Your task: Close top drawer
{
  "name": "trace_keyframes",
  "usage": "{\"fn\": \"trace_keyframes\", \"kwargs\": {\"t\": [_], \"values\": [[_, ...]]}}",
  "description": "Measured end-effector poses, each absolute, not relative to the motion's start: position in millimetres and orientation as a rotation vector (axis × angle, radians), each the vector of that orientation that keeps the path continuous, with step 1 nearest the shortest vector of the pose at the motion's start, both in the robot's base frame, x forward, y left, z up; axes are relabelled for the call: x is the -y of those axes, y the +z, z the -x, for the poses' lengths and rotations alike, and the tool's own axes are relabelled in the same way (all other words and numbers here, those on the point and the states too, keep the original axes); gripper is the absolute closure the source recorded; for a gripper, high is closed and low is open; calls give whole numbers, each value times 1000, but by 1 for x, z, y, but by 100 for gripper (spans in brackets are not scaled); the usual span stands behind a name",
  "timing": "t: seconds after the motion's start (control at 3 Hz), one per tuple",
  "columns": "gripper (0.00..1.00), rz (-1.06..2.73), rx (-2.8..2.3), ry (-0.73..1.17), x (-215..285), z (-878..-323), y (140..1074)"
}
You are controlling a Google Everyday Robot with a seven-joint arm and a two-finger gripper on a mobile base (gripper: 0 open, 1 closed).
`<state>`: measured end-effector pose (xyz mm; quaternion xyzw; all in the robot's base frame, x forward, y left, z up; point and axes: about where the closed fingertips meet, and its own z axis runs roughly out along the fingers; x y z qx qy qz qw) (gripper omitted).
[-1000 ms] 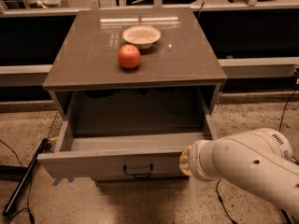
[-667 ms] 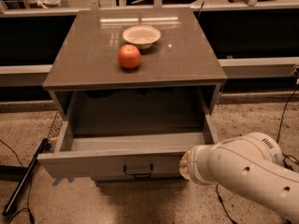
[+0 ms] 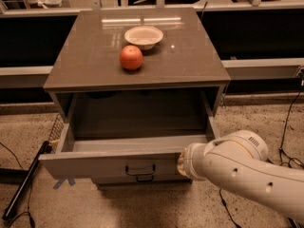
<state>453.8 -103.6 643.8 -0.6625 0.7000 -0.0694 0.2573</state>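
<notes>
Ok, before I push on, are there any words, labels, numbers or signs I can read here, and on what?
No readable text anywhere in view.
The top drawer has a plain front with no label.
The bowl and the red fruit are unmarked.
The tool, at the drawer front's right end, shows no lettering.
The blue mark on the floor below the drawer's left corner is not text.

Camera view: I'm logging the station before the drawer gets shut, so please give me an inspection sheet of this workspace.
Surface: cabinet top, glossy grey-brown.
Job's things: top drawer pulled out, nothing seen inside.
Clutter: red-orange fruit beside white bowl on the cabinet top.
Gripper: gripper at the drawer front's right end, mostly hidden by the arm.
Cables: dark cable on the floor at right; another at left.
Surroundings: speckled floor; dark pole and blue tape mark at left.
</notes>
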Motion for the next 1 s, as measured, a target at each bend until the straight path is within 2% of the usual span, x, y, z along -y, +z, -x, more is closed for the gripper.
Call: {"fn": "trace_keyframes", "kwargs": {"t": [0.67,1.0], "values": [[100,1792,-1811,-193,75,-515,643],[100,1845,-1809,-188,50,-593,616]]}}
